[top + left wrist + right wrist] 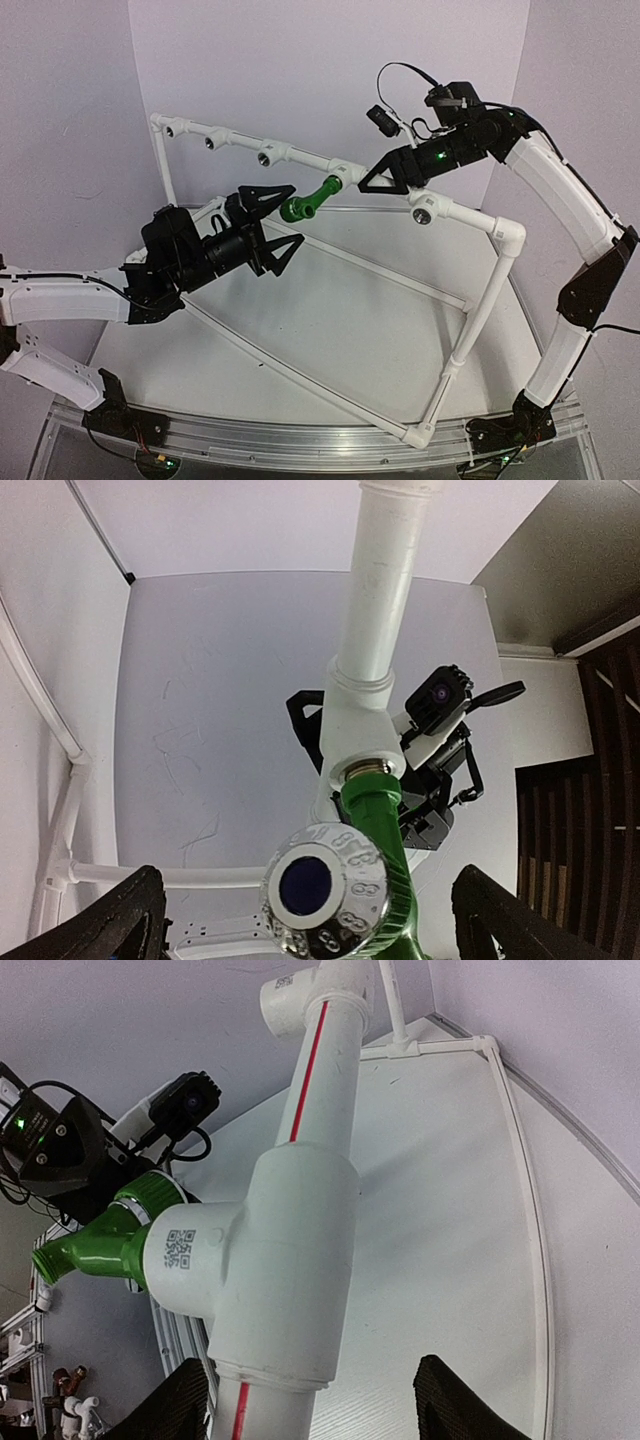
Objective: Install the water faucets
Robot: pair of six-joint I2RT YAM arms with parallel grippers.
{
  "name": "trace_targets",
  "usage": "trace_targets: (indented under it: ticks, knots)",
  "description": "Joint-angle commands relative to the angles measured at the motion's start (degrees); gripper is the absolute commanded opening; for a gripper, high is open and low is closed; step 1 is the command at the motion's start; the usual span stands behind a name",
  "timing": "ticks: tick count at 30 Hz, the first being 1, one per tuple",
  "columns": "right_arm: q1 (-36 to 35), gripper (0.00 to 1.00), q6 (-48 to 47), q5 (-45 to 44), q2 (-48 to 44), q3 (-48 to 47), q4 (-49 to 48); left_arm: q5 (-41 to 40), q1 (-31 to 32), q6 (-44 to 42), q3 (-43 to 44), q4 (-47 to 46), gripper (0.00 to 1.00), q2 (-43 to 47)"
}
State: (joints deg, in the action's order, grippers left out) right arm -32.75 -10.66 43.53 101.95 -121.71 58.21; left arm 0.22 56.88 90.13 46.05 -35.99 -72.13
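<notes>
The bright-green water faucet (pixel 312 198) sticks out of a white tee fitting (pixel 345 178) on the back pipe, its silver ribbed end (pixel 325 890) pointing at my left wrist camera. My left gripper (pixel 290 216) is open. Its fingers (pixel 100 920) stand wide on either side of the silver end and do not touch it. My right gripper (pixel 368 180) is at the same tee (pixel 290 1270) from the other side, open. The pipe under the tee runs between its fingers (pixel 455 1400), close to the left one. The faucet's green body (pixel 100 1240) shows beyond the tee.
The white pipe frame (pixel 480 300) rings the table, with a corner elbow (pixel 505 235) at the right. More tee fittings sit along the back pipe (pixel 215 140) (pixel 268 155) (pixel 425 212). A thin white rail (pixel 300 370) crosses the table in front of the arms.
</notes>
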Motion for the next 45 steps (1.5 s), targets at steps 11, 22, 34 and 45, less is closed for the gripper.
trace_targets:
  ticks: [11, 22, 34, 45]
  knots:
    - [-1.1, 0.71, -3.4, -1.8, -1.6, 4.5, 6.3, 5.7, 0.0, -5.3, 9.8, 1.1, 0.86, -2.0]
    - [-1.4, 0.65, -3.5, -2.0, -1.3, 4.6, 6.0, 4.9, 0.0, -9.0, 12.5, 7.1, 0.68, -0.9]
    - [-1.5, 0.61, -3.2, -1.5, -1.1, 4.8, 6.0, 4.4, 0.0, -14.1, 15.3, 13.6, 0.51, -0.1]
    - [-1.5, 0.54, -3.2, -1.3, -1.0, 4.9, 6.1, 4.3, 0.0, -22.7, 20.4, 22.1, 0.41, -0.7]
